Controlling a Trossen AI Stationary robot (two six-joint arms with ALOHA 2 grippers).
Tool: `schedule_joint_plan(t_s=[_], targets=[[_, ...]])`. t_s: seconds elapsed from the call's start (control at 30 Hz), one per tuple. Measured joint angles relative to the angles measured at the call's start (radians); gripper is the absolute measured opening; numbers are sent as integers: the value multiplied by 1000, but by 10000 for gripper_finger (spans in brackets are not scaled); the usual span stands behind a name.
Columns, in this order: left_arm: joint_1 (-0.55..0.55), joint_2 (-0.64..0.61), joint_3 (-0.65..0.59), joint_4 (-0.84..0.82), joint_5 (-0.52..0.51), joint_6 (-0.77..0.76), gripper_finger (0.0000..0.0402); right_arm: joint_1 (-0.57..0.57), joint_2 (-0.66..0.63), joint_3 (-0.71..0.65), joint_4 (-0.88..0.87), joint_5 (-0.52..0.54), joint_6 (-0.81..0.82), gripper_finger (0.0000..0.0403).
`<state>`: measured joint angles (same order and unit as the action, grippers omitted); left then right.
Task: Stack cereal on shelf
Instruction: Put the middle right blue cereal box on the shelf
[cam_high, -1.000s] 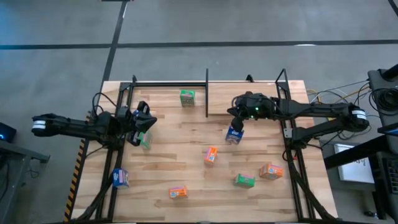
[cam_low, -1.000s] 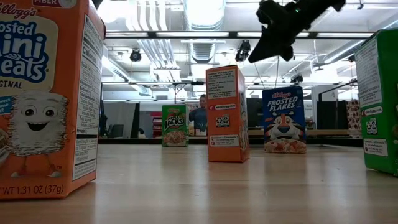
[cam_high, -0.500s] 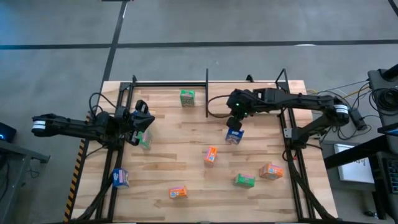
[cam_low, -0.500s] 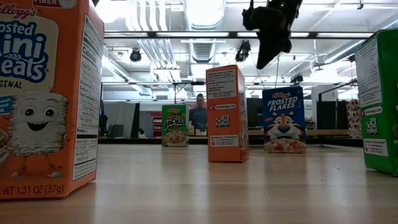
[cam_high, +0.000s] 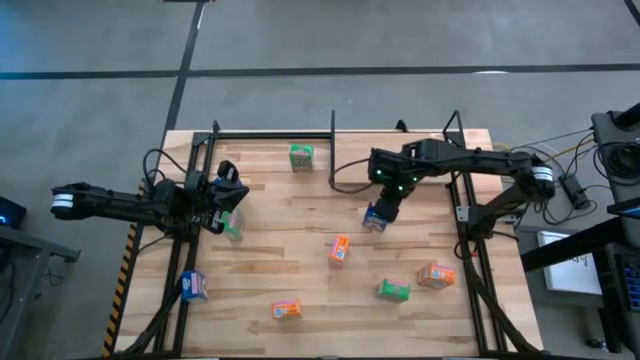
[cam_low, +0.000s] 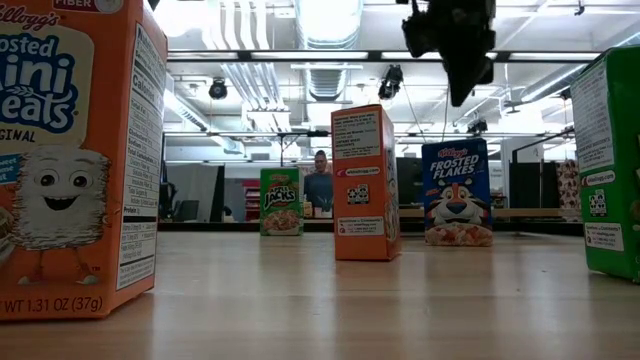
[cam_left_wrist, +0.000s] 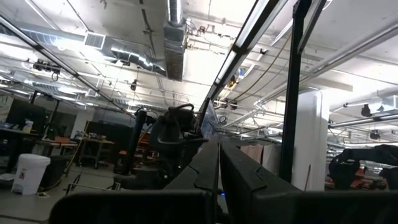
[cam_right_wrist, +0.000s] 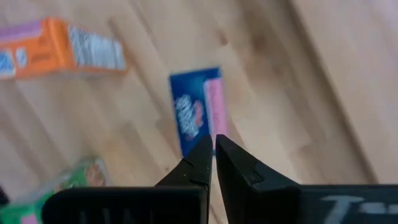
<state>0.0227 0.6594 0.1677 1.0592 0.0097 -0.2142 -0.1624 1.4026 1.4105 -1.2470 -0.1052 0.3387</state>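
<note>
Several small cereal boxes lie scattered on the table. My right gripper (cam_high: 388, 200) hangs shut, pointing down, just above the upright blue box (cam_high: 375, 218), without touching it. The low view shows this gripper (cam_low: 462, 98) clear of the blue box's (cam_low: 457, 192) top. In the right wrist view the shut fingertips (cam_right_wrist: 213, 144) sit over the blue box (cam_right_wrist: 196, 109). The shelf (cam_high: 333, 135) runs along the far edge, with a green box (cam_high: 300, 157) standing at it. My left gripper (cam_high: 228, 198) waits shut near the left edge, beside a green box (cam_high: 233, 228).
Other boxes sit nearer: orange (cam_high: 339, 250), green (cam_high: 393, 290), orange (cam_high: 436, 275), orange (cam_high: 286, 310) and blue (cam_high: 193, 287). The black divider (cam_high: 333, 160) sticks out from the shelf left of the right gripper. Bare wood lies between the left green box and the blue box.
My right gripper has swung about above the blue box. It tipped from a slant to pointing straight down and shifted a little toward the table's right. The boxes and the left arm have kept still.
</note>
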Motion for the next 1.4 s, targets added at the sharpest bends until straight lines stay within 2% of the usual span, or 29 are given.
schedule_joint_plan(t_s=[0.4,0.5,0.63,0.8,0.9,1.2,1.4], targets=[[0,0,0,2,0,-4,0,72,14,-39,82,0,-89,19],[0,0,0,1,0,-4,0,71,19,-39,81,0,-89,48],[0,0,0,1,0,-4,0,71,20,-39,82,13,-68,115],[0,0,0,0,0,-4,0,70,20,-39,81,159,-64,212],[0,0,0,0,0,-4,0,70,20,-39,86,173,-132,249],[0,0,0,-1,0,-4,0,87,19,-40,160,134,-177,295],[0,0,0,-4,0,-4,0,203,19,-78,174,167,-303,297]])
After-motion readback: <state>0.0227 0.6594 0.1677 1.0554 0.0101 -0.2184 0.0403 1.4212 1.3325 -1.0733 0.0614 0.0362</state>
